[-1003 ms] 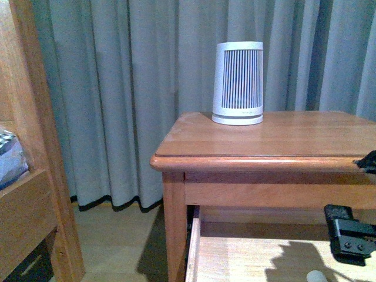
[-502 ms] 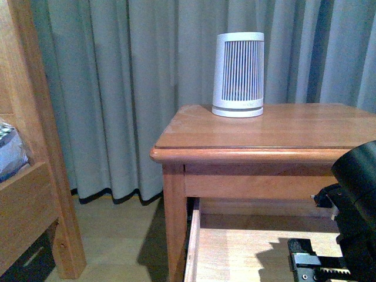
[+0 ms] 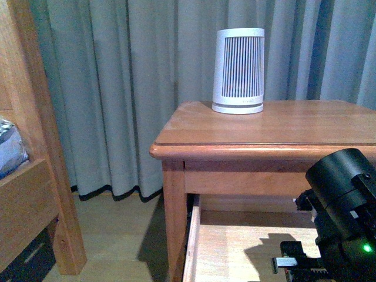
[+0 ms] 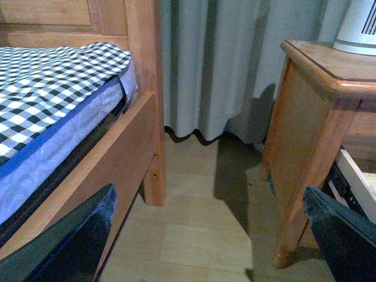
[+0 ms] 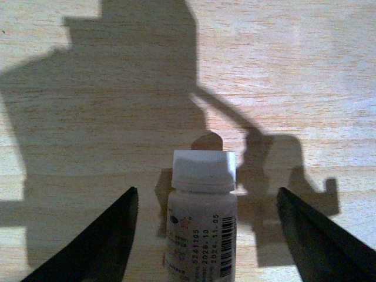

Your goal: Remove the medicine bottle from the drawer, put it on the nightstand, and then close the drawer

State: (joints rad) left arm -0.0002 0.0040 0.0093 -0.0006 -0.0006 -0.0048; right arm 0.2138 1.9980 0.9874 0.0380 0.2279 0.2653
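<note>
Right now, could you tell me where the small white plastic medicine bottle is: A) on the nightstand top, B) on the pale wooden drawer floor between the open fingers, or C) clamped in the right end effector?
B: gaps show between the medicine bottle and the right end effector's open fingers.

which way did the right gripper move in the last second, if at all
Yes, it moved. The right gripper has come further left over the open drawer, closer to the front corner leg of the nightstand.

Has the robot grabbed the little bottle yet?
No, the bottle sits free on the drawer floor, with gaps to both fingers.
</note>
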